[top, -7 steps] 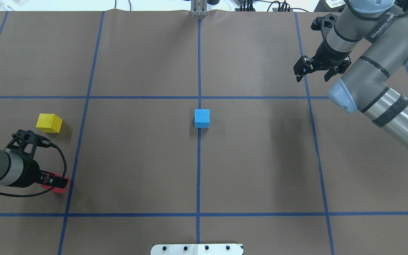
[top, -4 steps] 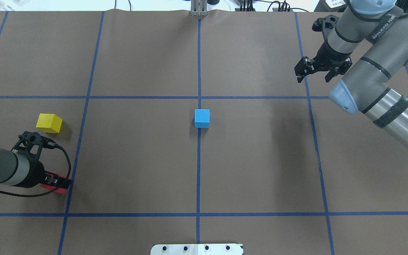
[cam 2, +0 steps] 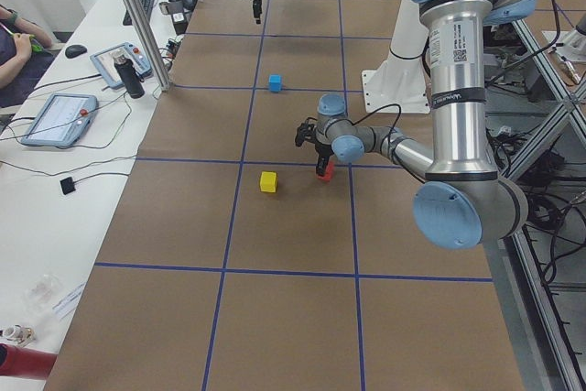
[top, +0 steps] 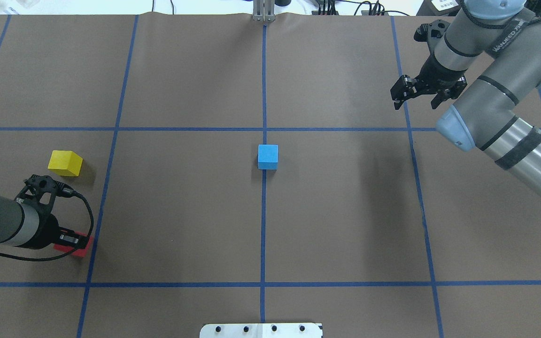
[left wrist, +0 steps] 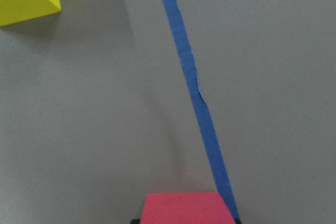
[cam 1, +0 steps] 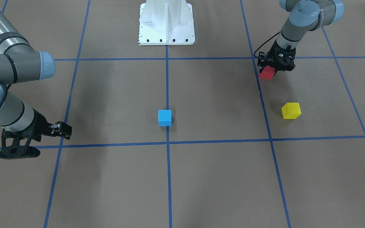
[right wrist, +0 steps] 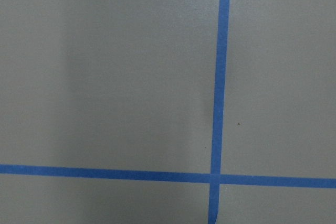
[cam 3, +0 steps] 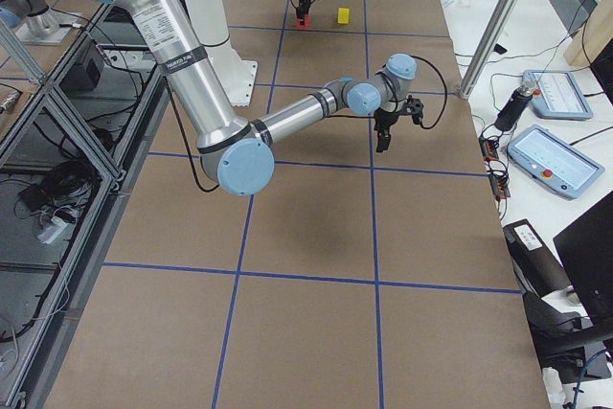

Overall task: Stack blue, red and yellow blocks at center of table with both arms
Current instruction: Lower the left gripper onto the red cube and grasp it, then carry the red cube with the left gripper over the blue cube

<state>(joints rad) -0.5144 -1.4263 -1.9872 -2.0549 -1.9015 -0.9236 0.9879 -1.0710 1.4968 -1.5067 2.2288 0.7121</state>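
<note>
Left claw (top: pixel 73 242) seemingly grips red block (cam 1: pixel 267 74) beside tape (left wrist: pixel 194 93), blue block (top: pixel 267 156) far.

Bare table (top: pixel 181 211) between red block (cam 1: pixel 267 73) and central blue block (top: pixel 267 156), yellow block (top: pixel 65 163) near the red one

A: What lies around the work area?
B: Past the right claw (cam 3: pixel 382 145), off the edge of the brown surface (cam 3: pixel 316 332), a long white bench (cam 3: pixel 551 35) holds two grey control tablets (cam 3: pixel 559 161), loose cables (cam 3: pixel 493 155) and a slanting aluminium post (cam 3: pixel 498 26).
A: And away from the bench?
B: On the right claw's opposite side, an open aluminium frame (cam 3: pixel 81 136) stands over a grey floor (cam 3: pixel 24 313) with tangled leads (cam 3: pixel 48 184). Light is even, shadows soft.
</note>
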